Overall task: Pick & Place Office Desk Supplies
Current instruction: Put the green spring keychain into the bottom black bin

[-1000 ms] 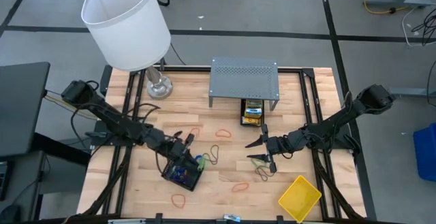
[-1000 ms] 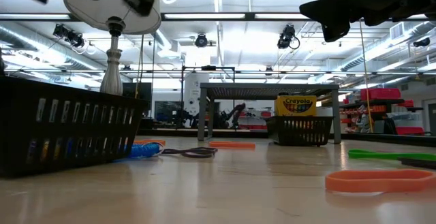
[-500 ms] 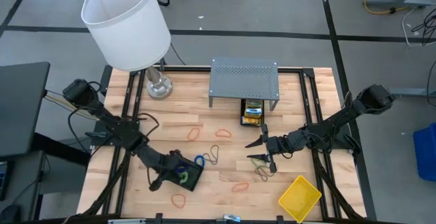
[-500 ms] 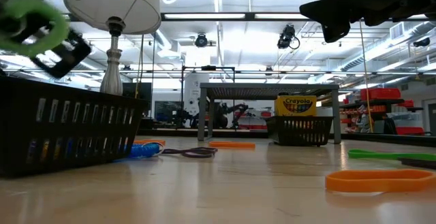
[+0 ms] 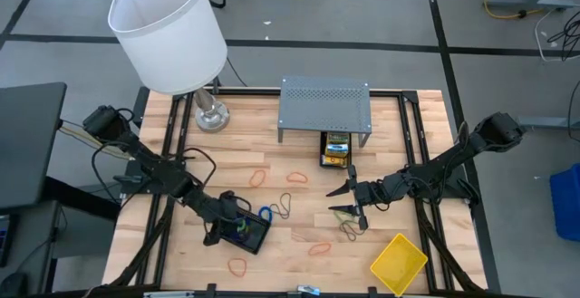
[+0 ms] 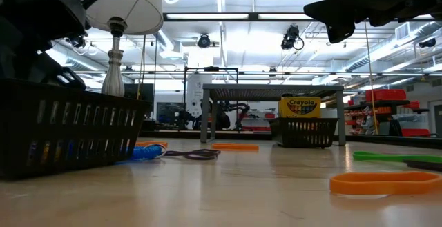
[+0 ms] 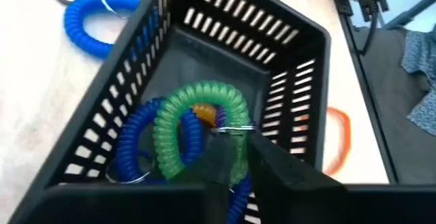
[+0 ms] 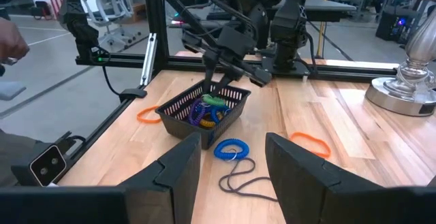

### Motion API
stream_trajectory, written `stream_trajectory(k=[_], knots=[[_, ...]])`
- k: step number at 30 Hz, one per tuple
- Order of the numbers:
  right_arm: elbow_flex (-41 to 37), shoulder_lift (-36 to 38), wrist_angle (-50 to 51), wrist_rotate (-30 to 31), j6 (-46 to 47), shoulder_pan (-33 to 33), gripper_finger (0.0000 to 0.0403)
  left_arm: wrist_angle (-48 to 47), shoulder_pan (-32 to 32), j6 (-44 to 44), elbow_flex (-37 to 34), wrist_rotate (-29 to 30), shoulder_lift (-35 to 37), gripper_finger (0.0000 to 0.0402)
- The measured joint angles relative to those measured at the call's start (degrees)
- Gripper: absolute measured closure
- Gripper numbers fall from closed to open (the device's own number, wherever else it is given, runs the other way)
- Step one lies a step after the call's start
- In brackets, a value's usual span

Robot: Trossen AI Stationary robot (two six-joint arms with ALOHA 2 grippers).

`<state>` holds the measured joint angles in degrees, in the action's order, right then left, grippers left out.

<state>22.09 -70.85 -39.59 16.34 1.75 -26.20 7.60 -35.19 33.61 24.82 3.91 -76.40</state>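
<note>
A green coil [image 7: 197, 125], springy plastic wound like a phone cord with a small metal ring at one end, sits inside the black mesh tray [image 5: 246, 234] at the near left of the wooden desk [image 5: 390, 144]. The left gripper [image 7: 235, 152] reaches down into that tray, its fingers narrowed on the coil's ring end. The coil looks very light and soft. It would likely stretch and bounce rather than keep its shape, so the firm spot by the ring seems the best place to take hold. Blue coils [image 7: 136, 149] lie beside and under it in the tray, with a bit of orange and purple showing between them.

The tray is rigid, slotted plastic, light enough to slide if bumped. Just to its right on the desk lie another blue coil [image 5: 265, 214] and a thin dark loop [image 5: 283, 205]. Flat orange bands [image 5: 318, 248] are scattered on the smooth wood around it; they are thin and floppy and would be hard to pinch.

The right gripper [image 5: 350, 200] waits above the desk at centre right, fingers wide and empty. A shallow yellow tray [image 5: 399, 263] sits at the near right. A crayon box [image 5: 337, 147] stands in a second mesh tray under the grey shelf [image 5: 324, 103] at the far centre.
</note>
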Motion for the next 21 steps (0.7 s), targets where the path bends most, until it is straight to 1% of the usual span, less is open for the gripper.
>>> stream_trajectory(k=[8, 10, 12, 14, 16, 18, 21], knots=[[0.00, 0.00, 0.02, 0.00, 0.05, 0.00, 0.0231, 1.10, 0.03, -1.09, 0.04, -1.27, 0.00, 0.0203], [0.00, 0.00, 0.02, 0.00, 0.01, 0.01, 0.0231, 1.29, 0.03, -1.48, 0.52, -2.46, 0.00, 0.0176], [0.00, 0.00, 0.04, 0.00, -0.01, 0.00, 0.0231, 1.27, 0.03, -2.79, 1.70, -3.14, 0.00, 0.0158], [0.00, 0.00, 0.04, 0.00, -0.01, 0.02, 0.0231, 1.19, 0.03, -4.40, 3.39, -3.53, 0.00, 0.0151], [0.00, 0.00, 0.04, 0.00, -0.01, 0.00, 0.0231, -1.18, 0.05, -5.40, 5.12, -3.46, 0.02, 0.0152], [0.00, 0.00, 0.04, 0.00, -0.02, 0.01, 0.0231, -6.80, 0.44, -5.51, 6.18, -1.64, 0.02, 0.0162], [0.00, -0.02, 0.04, 0.00, -0.03, 0.00, 0.0231, -14.26, 1.16, -4.55, 6.89, 2.40, 0.00, 0.0191]])
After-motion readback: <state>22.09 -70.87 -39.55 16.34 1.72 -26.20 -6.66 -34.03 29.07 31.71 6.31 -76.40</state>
